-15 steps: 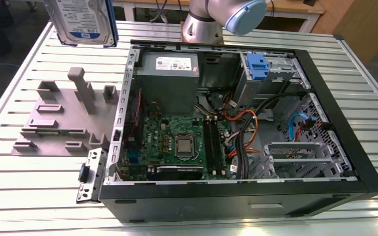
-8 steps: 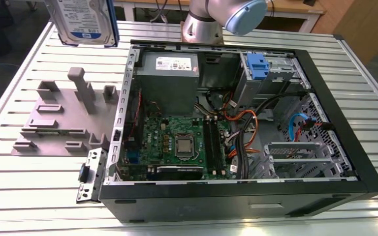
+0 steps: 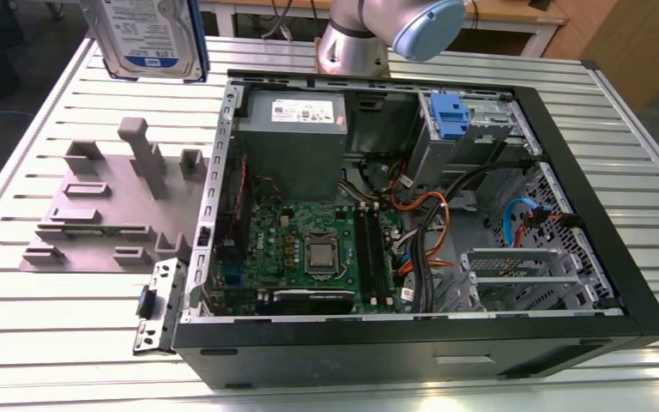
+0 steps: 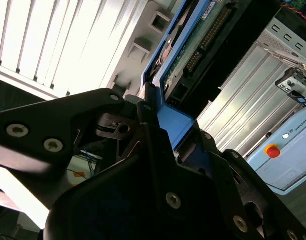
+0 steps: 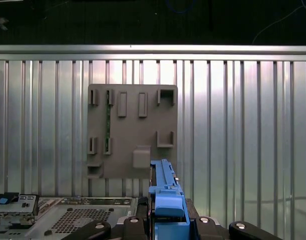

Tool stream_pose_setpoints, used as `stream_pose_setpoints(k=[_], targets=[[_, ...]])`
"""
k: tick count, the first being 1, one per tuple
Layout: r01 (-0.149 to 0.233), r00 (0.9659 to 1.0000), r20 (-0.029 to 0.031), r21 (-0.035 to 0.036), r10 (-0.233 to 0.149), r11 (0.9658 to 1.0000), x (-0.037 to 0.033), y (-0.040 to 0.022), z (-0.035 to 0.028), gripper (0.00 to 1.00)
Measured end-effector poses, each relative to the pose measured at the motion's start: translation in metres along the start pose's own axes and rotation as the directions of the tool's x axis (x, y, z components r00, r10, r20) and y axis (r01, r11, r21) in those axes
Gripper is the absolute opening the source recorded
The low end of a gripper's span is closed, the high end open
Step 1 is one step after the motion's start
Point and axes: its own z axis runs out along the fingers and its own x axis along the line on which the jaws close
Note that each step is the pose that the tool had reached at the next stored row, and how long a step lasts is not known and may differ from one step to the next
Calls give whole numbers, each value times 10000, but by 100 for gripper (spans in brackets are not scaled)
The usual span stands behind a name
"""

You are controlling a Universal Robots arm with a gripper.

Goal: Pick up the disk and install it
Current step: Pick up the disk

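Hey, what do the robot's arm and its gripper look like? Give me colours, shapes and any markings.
In the exterior view the arm is a round silver-grey metal tube, and its joint ends in a smooth, pale blue rounded cap. In both wrist views the gripper is matte black, built of angular plates and linked bars, and dotted with round silver screw heads.

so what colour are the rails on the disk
Blue, clearest on the disk in the first wrist view.
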Motion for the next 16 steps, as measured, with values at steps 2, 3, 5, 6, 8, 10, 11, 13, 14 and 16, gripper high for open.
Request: stream_pose_setpoints(k=[2, 3, 5, 6, 8, 10, 11, 13, 14, 16], targets=[[0, 10000, 0, 0, 0, 10000, 0, -5, 0, 36], [0, 10000, 0, 0, 0, 10000, 0, -7, 0, 36], [0, 10000, 0, 0, 0, 10000, 0, -13, 0, 36], [0, 10000, 0, 0, 0, 10000, 0, -15, 0, 36], [0, 10000, 0, 0, 0, 10000, 0, -21, 0, 36], [0, 10000, 1, 1, 0, 10000, 0, -26, 0, 36], [0, 10000, 0, 0, 0, 10000, 0, -29, 0, 36], [0, 10000, 0, 0, 0, 10000, -1, -35, 0, 36], [0, 10000, 1, 1, 0, 10000, -1, -38, 1, 36], [0, 10000, 0, 0, 0, 10000, -1, -43, 0, 36]])
